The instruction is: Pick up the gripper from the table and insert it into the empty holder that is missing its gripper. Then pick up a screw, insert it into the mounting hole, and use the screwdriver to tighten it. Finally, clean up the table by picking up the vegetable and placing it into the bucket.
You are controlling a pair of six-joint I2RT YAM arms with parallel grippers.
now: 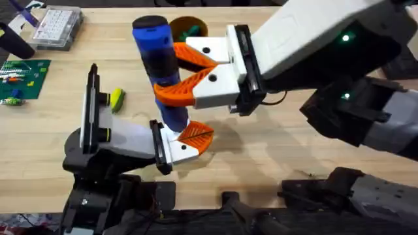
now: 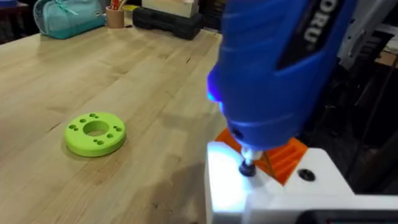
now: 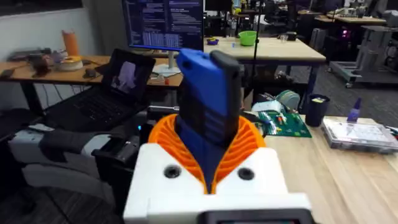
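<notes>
My right gripper (image 1: 167, 72) reaches in from the right and is shut on the blue screwdriver (image 1: 160, 65), which stands upright with its black cap on top. In the right wrist view its orange fingers (image 3: 249, 146) clamp the screwdriver (image 3: 208, 102). The bit (image 2: 247, 163) presses on a dark screw head in the white block of the gripper (image 2: 273, 180), beside its orange ribbed tip. That gripper (image 1: 191, 138) sits at the black end plate of the grey-white holder (image 1: 114, 140). The vegetable (image 1: 117, 98) lies on the table beyond the holder. The bucket (image 1: 194, 27) stands at the back.
A green disc with holes (image 2: 94, 132) lies on the wood. A teal container (image 2: 68, 15) is farther off. A green circuit board (image 1: 23, 78) and a clear plastic box (image 1: 57, 26) sit at the far left of the table (image 1: 294, 143).
</notes>
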